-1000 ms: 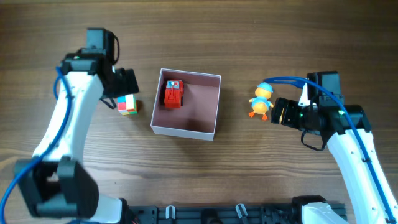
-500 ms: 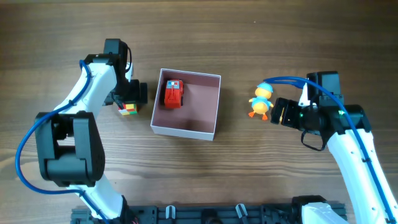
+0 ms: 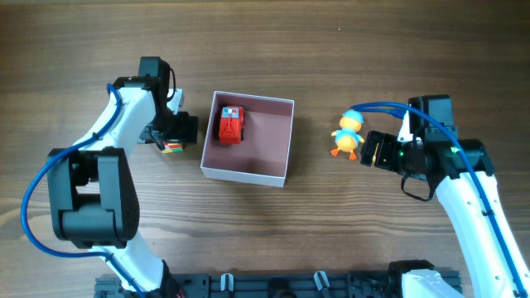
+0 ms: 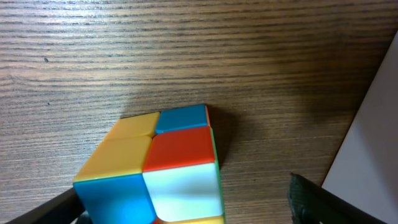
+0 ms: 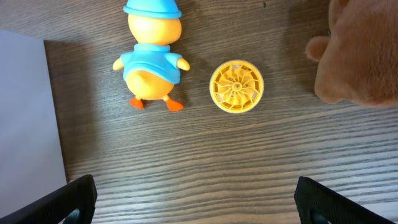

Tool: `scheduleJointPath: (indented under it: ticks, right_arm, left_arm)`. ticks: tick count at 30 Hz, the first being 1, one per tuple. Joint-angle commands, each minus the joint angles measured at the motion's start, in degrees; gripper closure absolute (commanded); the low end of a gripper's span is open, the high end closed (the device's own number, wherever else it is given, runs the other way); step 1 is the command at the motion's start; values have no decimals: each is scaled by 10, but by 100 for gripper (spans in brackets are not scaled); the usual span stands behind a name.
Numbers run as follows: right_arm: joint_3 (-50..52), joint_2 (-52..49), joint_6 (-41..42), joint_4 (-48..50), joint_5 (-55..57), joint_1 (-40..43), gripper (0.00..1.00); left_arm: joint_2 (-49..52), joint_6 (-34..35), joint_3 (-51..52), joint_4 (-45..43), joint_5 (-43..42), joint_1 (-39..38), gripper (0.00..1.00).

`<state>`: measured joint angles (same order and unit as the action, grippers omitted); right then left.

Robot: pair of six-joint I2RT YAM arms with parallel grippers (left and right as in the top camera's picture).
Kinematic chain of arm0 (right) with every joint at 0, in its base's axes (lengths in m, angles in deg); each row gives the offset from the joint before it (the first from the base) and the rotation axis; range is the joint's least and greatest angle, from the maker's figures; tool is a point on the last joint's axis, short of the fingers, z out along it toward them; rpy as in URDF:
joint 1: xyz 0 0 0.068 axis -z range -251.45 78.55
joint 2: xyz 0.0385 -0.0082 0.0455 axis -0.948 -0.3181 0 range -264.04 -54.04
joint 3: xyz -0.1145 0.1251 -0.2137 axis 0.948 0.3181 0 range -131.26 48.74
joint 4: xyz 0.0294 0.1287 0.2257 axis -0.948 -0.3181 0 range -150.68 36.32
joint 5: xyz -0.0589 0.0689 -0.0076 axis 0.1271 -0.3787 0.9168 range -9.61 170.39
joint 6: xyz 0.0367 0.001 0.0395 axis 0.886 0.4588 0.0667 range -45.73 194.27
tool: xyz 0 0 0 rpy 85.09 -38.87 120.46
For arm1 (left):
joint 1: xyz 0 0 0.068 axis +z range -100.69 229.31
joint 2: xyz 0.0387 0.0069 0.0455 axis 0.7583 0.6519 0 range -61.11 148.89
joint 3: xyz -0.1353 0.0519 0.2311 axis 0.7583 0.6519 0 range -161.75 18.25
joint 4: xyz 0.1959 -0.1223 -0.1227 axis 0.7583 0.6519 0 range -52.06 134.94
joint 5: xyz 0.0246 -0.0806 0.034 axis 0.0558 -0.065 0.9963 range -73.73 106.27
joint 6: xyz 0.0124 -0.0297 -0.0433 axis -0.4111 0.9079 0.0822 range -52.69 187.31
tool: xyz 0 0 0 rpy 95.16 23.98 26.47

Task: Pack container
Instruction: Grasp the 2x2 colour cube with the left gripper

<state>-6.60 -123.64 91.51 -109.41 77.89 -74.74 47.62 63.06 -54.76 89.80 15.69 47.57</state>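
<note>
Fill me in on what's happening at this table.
Two robot arms are packing small toys into the container. A red toy truck already lies inside it. The left pincer is down around the multicoloured cube just left of the container. It is open, with one finger clear of the cube, so nothing is gripped yet. The right pincer hangs open on the other side, near a duck toy. A yellow disc and something brown and fuzzy lie there too.

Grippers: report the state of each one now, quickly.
Left gripper: open, jaws either side of the cube, not closed on it.
Right gripper: open, holding nothing.
</note>
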Motion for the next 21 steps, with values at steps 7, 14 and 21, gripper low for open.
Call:
scheduleJointPath:
  ticks: [7,14,21]
  right_arm:
    - [-4,-3,-7,-3,12,-2,0]
    - [-4,-3,-7,-3,12,-2,0]
    - [-4,-3,-7,-3,12,-2,0]
  left_arm:
    - [5,-9,4,4,-12,4,31]
    - [5,-9,4,9,-12,4,43]
    - [5,-9,4,12,-12,4,56]
